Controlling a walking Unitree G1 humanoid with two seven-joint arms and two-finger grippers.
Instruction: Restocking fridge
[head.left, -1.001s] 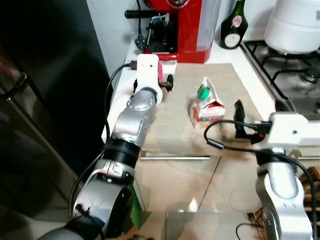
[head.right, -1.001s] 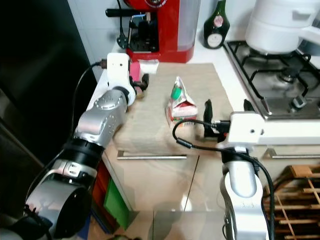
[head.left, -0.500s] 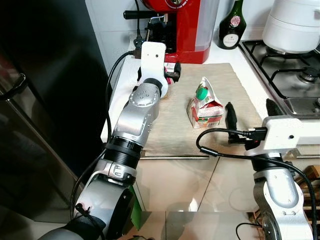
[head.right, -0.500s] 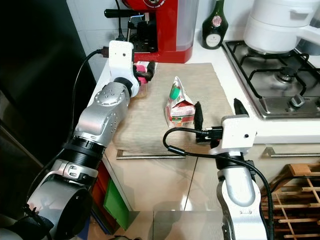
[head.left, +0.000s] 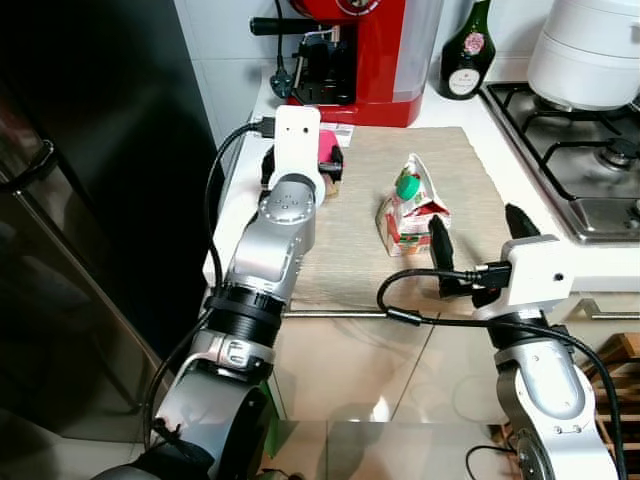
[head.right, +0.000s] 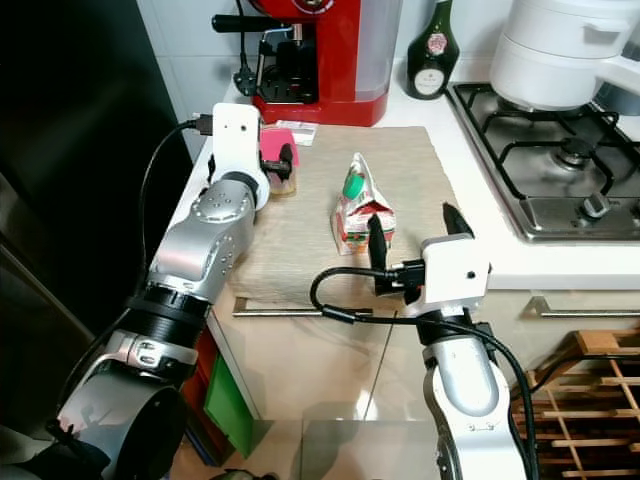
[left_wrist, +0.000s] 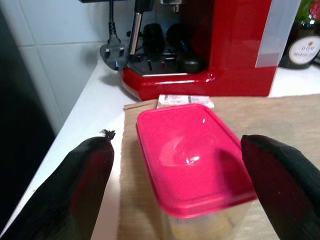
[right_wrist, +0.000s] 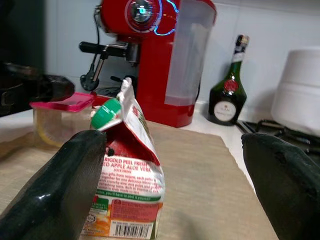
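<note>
Both arms look to be at the reach-in stage. The right gripper (head.right: 410, 238), fingers spread, stands just right of the small green-capped juice carton (head.right: 361, 211) on the beige mat (head.right: 300, 245); it likely must shift left before closing. The left gripper (left_wrist: 175, 187), also spread, flanks the pink-lidded clear plastic box (left_wrist: 192, 155) at the mat's far left.

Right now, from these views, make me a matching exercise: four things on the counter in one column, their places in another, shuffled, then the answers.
Things:
1. juice carton
2. pink-lidded container
3. green bottle
4. white pot

Places:
A. on the gas stove
B. between the left gripper's open jaws
C. against the back wall, right of the red coffee machine
D. middle of the beige mat, just ahead of the right gripper

Pairs: 1-D, 2-B, 3-C, 4-A
</note>
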